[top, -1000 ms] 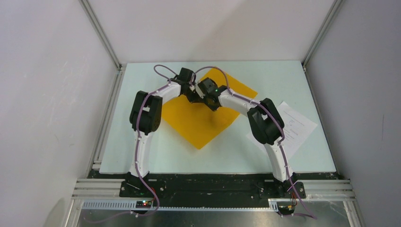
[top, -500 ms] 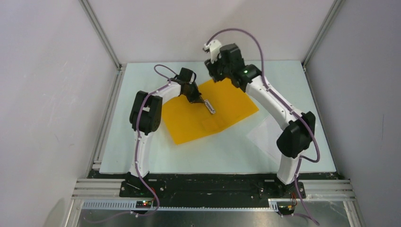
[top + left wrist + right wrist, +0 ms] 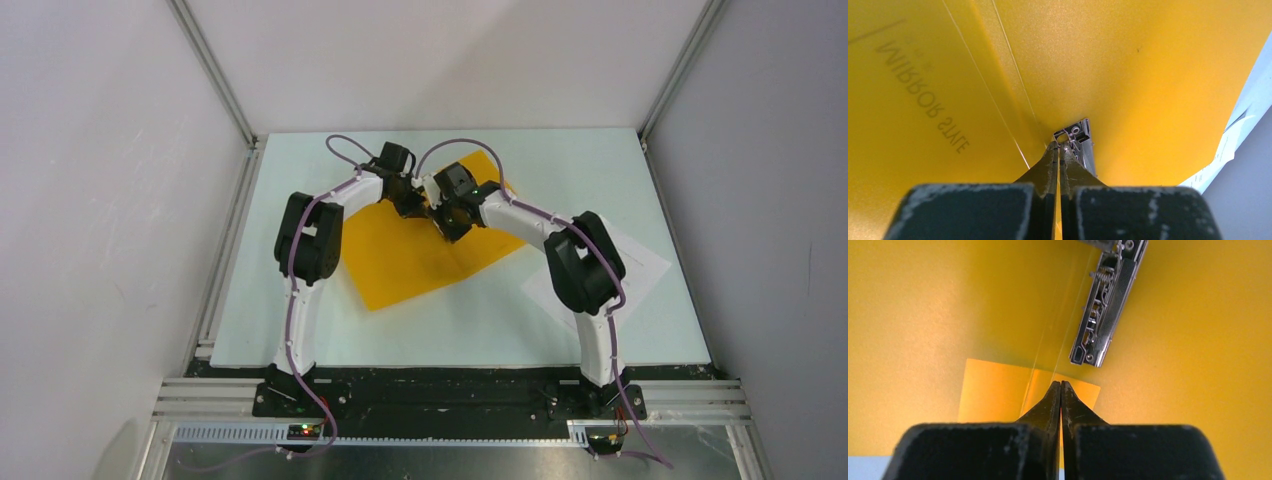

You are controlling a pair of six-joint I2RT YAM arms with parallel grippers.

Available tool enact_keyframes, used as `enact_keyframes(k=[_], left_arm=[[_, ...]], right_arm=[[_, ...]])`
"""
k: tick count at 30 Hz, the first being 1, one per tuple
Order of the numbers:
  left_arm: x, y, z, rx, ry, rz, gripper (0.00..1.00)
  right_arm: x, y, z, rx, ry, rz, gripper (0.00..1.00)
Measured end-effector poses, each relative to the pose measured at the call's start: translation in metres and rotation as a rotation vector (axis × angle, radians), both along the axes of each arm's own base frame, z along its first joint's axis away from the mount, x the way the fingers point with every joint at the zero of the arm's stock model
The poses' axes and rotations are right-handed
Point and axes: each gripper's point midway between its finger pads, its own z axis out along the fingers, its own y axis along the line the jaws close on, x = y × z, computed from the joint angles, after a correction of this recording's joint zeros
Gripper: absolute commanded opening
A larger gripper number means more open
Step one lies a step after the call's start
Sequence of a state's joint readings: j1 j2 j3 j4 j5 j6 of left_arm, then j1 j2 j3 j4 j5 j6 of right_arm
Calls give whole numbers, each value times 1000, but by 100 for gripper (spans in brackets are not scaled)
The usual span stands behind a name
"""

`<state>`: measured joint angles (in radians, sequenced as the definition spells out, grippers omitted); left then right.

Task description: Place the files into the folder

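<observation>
What stands round me
A pale table (image 3: 450,320) lies before me, grey walls (image 3: 90,200) on three sides, metal posts (image 3: 212,72) in the far corners.

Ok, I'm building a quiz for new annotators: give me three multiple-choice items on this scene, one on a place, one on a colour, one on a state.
1. Where are the files? A) right of the folder B) inside it C) left of it
2. The folder's colour? A) blue B) orange-yellow C) green
3. The right fingers are? A) wide open B) gripping a sheet C) shut, empty
Key: 1 A, white sheets lie on its right; 2 B, every view shows it; 3 C, the tips meet, nothing between.
</observation>
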<state>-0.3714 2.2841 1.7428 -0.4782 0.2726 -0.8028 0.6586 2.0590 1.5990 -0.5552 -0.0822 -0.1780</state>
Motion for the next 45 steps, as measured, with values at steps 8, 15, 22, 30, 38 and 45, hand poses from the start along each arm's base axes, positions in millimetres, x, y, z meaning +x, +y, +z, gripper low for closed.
enact_keyframes(k=[8,15,22,30,38,45], left_arm=[[0,0,0,1,0,1,0],[0,0,0,1,1,1,0],[0,0,0,1,1,1,0],[0,0,0,1,2,1,0],[0,0,0,1,2,1,0],[0,0,0,1,2,1,0]], right_arm=[[11,14,7,51,-53,12,0],[19,17,-2,51,-72,12,1],[17,12,-17,21,-57,13,3],[20,9,-22,6,-65,12,4],[23,6,-23,-33,-91,27,4],[22,5,-25,-48,-96,50,4]])
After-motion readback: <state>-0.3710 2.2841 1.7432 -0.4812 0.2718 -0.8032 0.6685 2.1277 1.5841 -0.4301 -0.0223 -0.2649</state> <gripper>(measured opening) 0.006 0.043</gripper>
